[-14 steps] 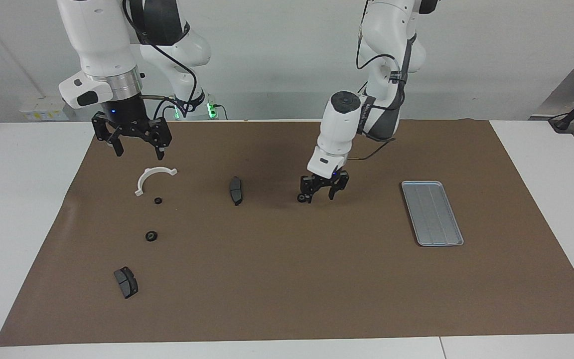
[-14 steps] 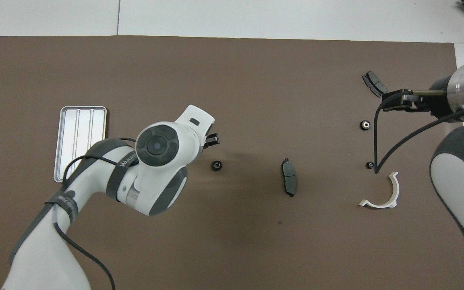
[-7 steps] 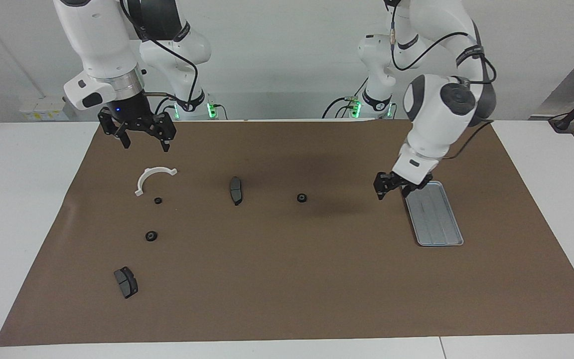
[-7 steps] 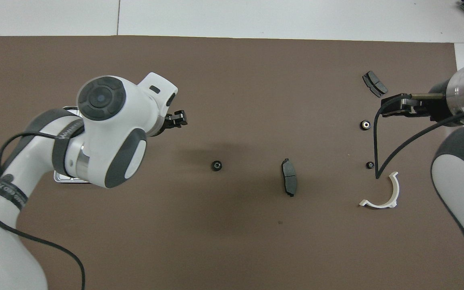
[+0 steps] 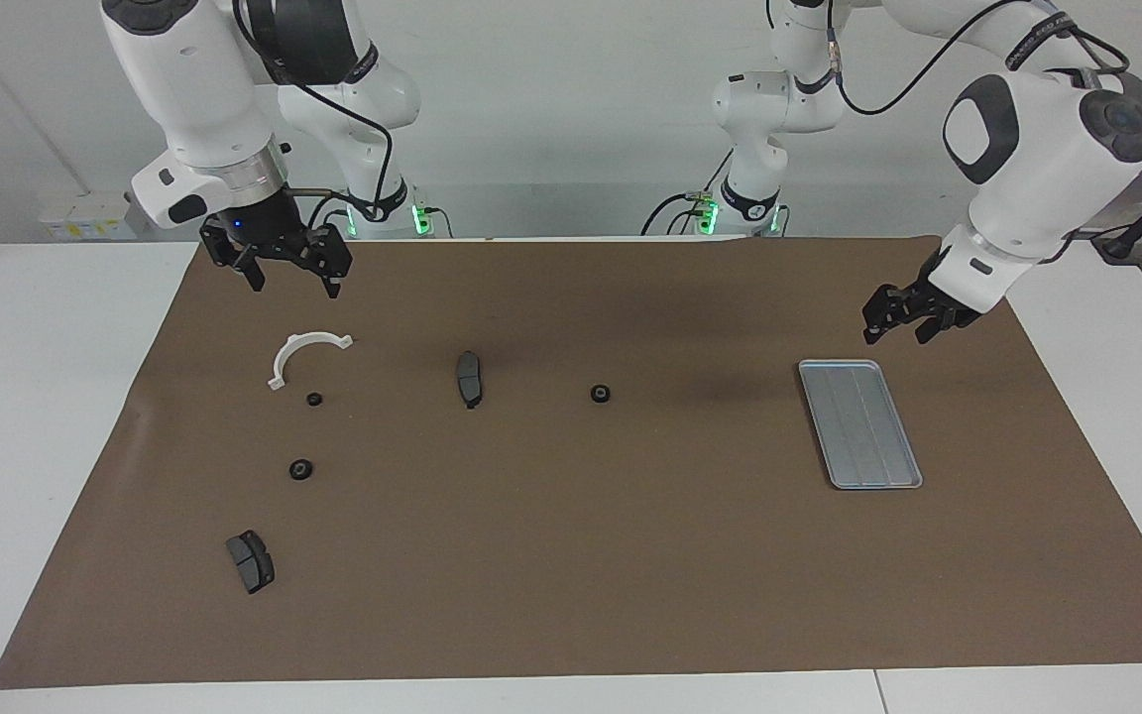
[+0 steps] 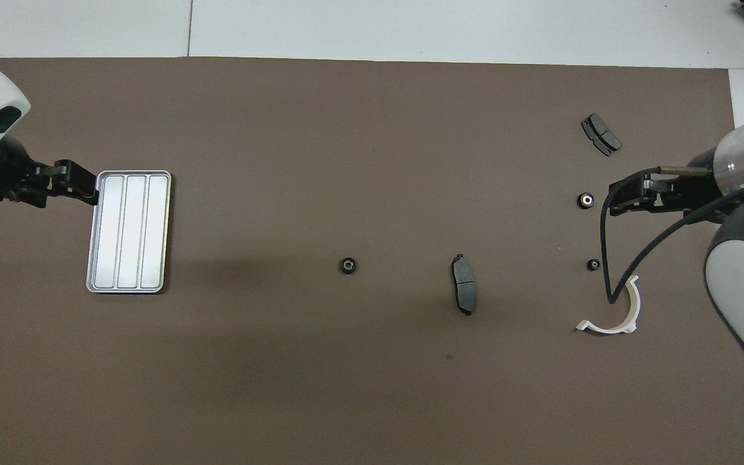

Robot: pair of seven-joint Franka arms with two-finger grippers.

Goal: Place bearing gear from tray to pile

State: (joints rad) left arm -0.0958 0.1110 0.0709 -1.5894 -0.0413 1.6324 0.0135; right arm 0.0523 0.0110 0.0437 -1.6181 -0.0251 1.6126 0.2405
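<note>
A small black bearing gear (image 5: 601, 394) (image 6: 347, 265) lies alone on the brown mat, between the tray and a dark brake pad. The silver ribbed tray (image 5: 858, 421) (image 6: 128, 231) sits toward the left arm's end with nothing in it. My left gripper (image 5: 898, 327) (image 6: 84, 187) hangs open and empty in the air over the mat, just off the tray's corner farthest from the robots. Over the mat near a white curved bracket, my right gripper (image 5: 291, 283) (image 6: 617, 197) waits open and empty. No heaped pile shows; the parts lie singly.
Toward the right arm's end lie the white curved bracket (image 5: 301, 355) (image 6: 614, 313), a second gear (image 5: 301, 469) (image 6: 585, 200), a smaller black ring (image 5: 314, 399) (image 6: 593, 264) and a brake pad (image 5: 250, 561) (image 6: 600, 134). Another brake pad (image 5: 470, 378) (image 6: 464, 292) lies mid-mat.
My left gripper left the gear on the middle of the mat, then rose and swung past the tray toward its own end. My right gripper drew up slightly toward the robots.
</note>
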